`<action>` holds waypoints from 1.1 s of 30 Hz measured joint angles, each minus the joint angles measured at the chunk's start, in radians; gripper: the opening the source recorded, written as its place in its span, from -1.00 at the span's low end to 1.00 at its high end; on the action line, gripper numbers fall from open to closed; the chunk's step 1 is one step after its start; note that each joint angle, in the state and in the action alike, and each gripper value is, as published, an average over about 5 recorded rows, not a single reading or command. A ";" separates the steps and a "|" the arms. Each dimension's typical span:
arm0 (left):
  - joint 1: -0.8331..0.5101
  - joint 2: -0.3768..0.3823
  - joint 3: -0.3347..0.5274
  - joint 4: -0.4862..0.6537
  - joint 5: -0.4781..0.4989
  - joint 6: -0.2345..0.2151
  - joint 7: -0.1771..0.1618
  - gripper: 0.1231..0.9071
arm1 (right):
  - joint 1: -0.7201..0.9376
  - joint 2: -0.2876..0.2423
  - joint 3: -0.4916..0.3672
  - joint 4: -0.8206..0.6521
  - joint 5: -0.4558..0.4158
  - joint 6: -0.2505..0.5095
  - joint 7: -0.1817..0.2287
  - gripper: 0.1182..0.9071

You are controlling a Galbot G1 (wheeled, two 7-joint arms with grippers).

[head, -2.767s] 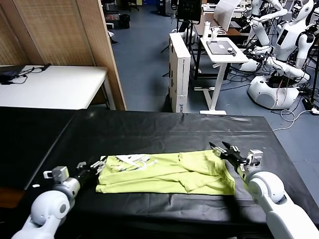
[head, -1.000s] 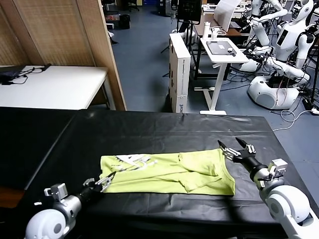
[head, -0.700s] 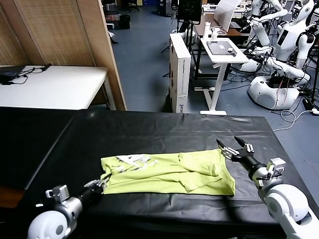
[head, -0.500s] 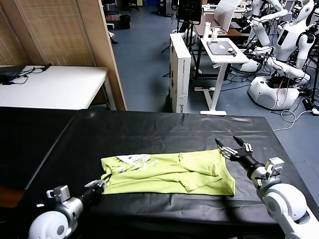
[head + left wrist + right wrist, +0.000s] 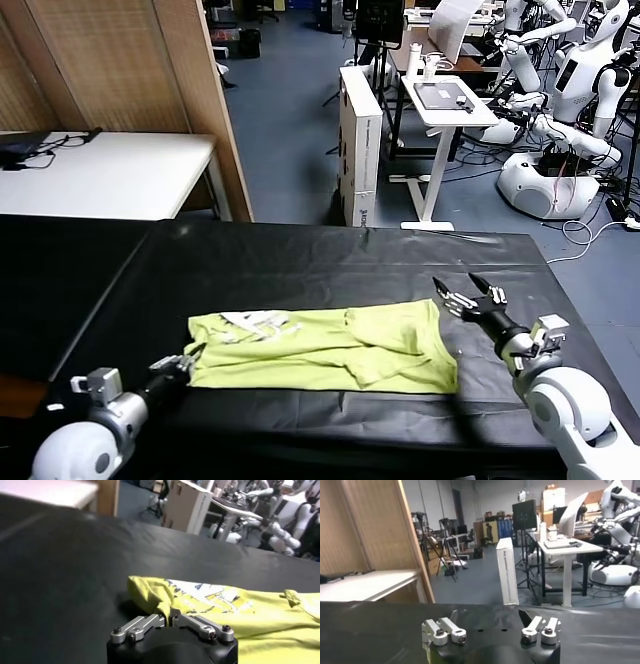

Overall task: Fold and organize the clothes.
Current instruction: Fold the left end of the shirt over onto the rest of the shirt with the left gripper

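1. The left tool (image 5: 190, 358) sits low at the near left of the surface (image 5: 300, 265), its fingers pressed together on a bunched fold at the near left corner of the T-shirt (image 5: 320, 345).
2. In the left wrist view the same tool (image 5: 168, 618) has both metal fingers (image 5: 140, 625) meeting at the tip, with a raised ridge of yellow-green cloth of the T-shirt (image 5: 240, 615) pinched between them.
3. The right tool (image 5: 468, 295) hovers just beyond the shirt's right edge, its fingers spread wide and holding nothing; whether it touches the cloth cannot be told.
4. The right wrist view shows this tool (image 5: 490, 622) with its two fingers (image 5: 445, 629) well apart, and black surface (image 5: 370, 630) ahead of them.
5. The T-shirt lies flat in a long band across the near middle of the surface, running left to right between the two tools, wrinkled in its right half.
6. A whitish print (image 5: 255, 322) shows near its left end, and the same print (image 5: 210, 591) appears just past the left tool in the wrist view.
7. The surface is covered in black sheeting.
8. Beyond it stand a white table (image 5: 110, 170), a wooden panel (image 5: 130, 60), a tall white box (image 5: 360, 140) and other white robots (image 5: 570, 100) on the blue floor.
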 joint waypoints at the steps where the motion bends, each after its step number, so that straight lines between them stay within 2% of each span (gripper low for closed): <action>1: -0.001 -0.007 0.000 -0.011 -0.006 0.006 -0.006 -0.84 | -0.007 -0.002 0.006 0.003 0.000 0.009 -0.002 1.00; 5: -0.022 -0.050 0.042 -0.062 -0.042 0.028 -0.032 -0.84 | -0.039 -0.006 0.037 0.016 -0.004 0.039 -0.008 1.00; 11: -0.079 -0.123 0.187 -0.111 -0.108 0.049 -0.076 -0.84 | -0.103 0.010 0.093 0.037 -0.038 0.043 -0.008 1.00; 17: -0.128 -0.173 0.345 -0.113 -0.117 0.051 -0.083 -0.84 | -0.157 0.030 0.121 0.054 -0.083 0.041 -0.009 1.00; 23: -0.201 -0.228 0.493 -0.070 -0.112 0.050 -0.095 -0.84 | -0.194 0.041 0.139 0.064 -0.108 0.039 -0.009 1.00; 33: -0.327 -0.334 0.662 0.025 -0.097 0.051 -0.111 -0.84 | -0.204 0.042 0.142 0.063 -0.130 0.025 -0.008 1.00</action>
